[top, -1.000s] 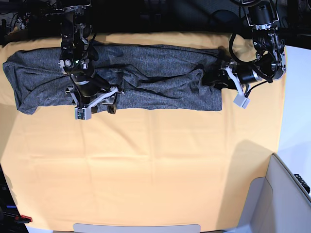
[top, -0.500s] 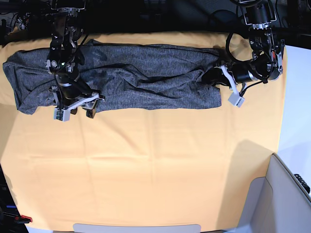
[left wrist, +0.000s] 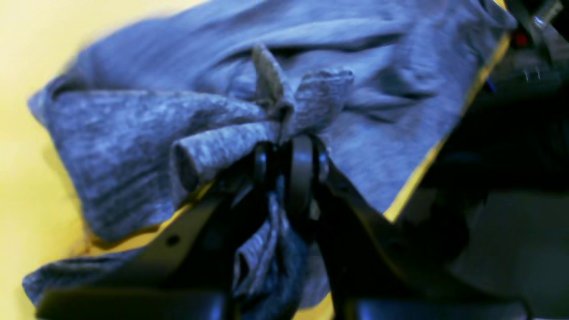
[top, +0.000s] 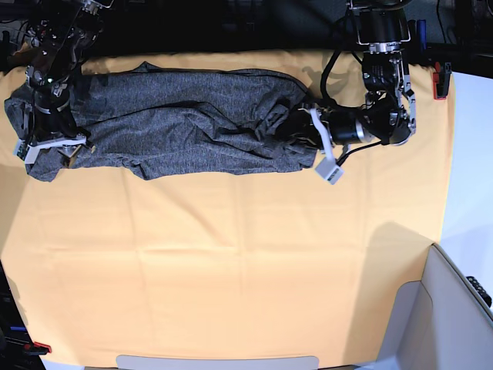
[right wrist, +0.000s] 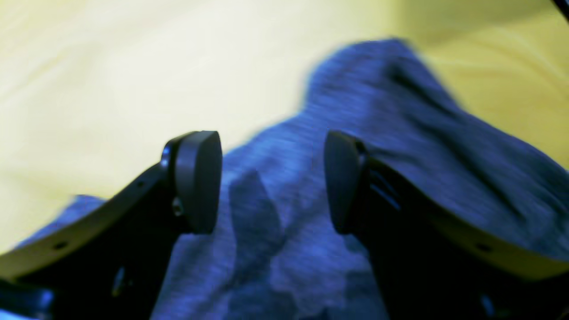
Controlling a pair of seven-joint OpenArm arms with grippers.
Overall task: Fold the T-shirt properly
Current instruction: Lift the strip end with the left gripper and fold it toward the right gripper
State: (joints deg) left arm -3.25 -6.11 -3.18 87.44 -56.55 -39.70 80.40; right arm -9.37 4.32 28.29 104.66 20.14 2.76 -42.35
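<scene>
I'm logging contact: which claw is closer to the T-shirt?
Left. The left claw is shut on a bunched fold of the T-shirt. The right claw is open above the shirt's other end, gripping nothing.

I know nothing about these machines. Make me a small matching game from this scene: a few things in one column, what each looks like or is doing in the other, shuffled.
Things:
1. left tool
2. right tool
3. T-shirt
4. table cloth

States:
A. yellow-orange, spread flat under everything
B. open, hovering over grey fabric
C. dark grey, lying in a long rumpled strip
D. shut, pinching a bunch of grey fabric

Pairs: 1-D, 2-B, 3-C, 4-A
</scene>
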